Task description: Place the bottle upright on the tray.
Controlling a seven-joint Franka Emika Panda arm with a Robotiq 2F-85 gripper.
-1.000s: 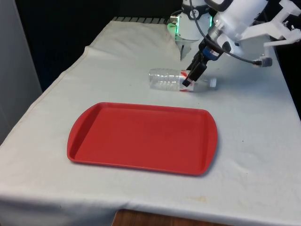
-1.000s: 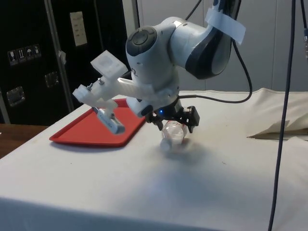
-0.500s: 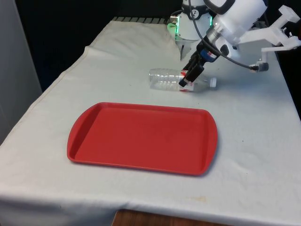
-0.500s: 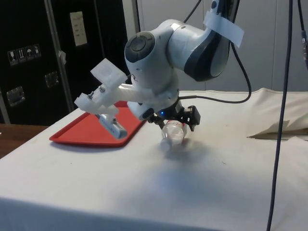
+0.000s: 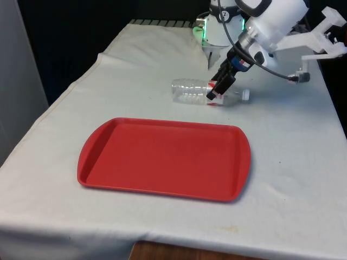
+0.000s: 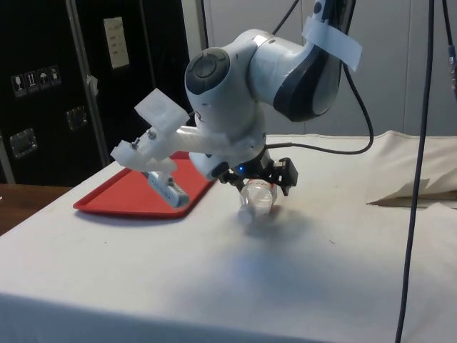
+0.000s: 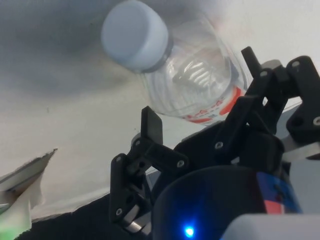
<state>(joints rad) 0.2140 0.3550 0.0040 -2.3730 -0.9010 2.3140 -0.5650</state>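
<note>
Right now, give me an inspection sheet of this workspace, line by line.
Surface: table under a white cloth, wrinkled at the edges.
Job's things: clear plastic bottle with white cap and red label lying on its side on the cloth, beyond the red tray; nothing on the tray.
Clutter: nothing seen.
Gripper: black gripper down at the bottle's label end, fingers open on either side of the bottle, not closed on it.
Cables: black cable hanging down to the cloth in the side view; another looped beside the arm.
Surroundings: black curtains behind; dark cabinets at the side.
</note>
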